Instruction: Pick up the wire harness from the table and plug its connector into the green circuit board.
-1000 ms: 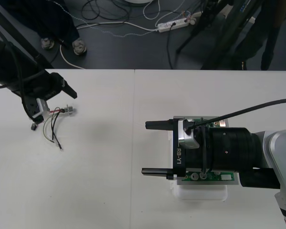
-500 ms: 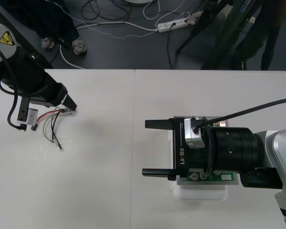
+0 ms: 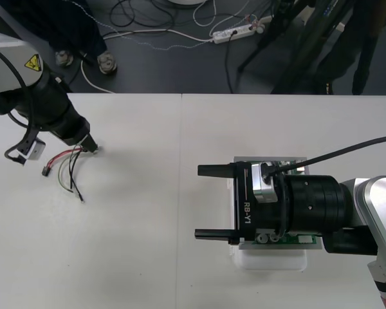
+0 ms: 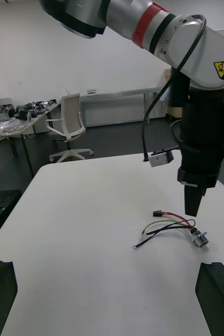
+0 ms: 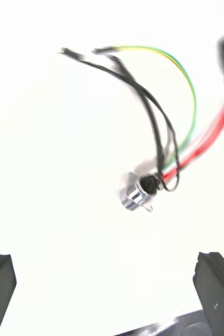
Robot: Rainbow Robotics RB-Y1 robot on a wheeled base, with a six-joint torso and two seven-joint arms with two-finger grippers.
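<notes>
Front, harness: wire harness (image 3: 67, 168) lay loose nr tabletop's (image 3: 148, 257) left edge; left gripper (image 3: 88, 144) just over its socket (image 3: 94, 150).
Front, text: "RB-Y1" read on right gripper (image 3: 212, 203), spread open, empty, by green circuit board (image 3: 286, 241).
R wrist, plug: black plug (image 4: 156, 213) lay free on tabletop.
L wrist, fingers (image 5: 214, 281): stood wide apart, nothing held.
Handling: prob. light, floppy wires (image 5: 159, 131); best grabbed at rigid socket or plug.

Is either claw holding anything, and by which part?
Nothing is held. The left gripper hovers open above the loose wire harness; the right gripper is open too.
</notes>
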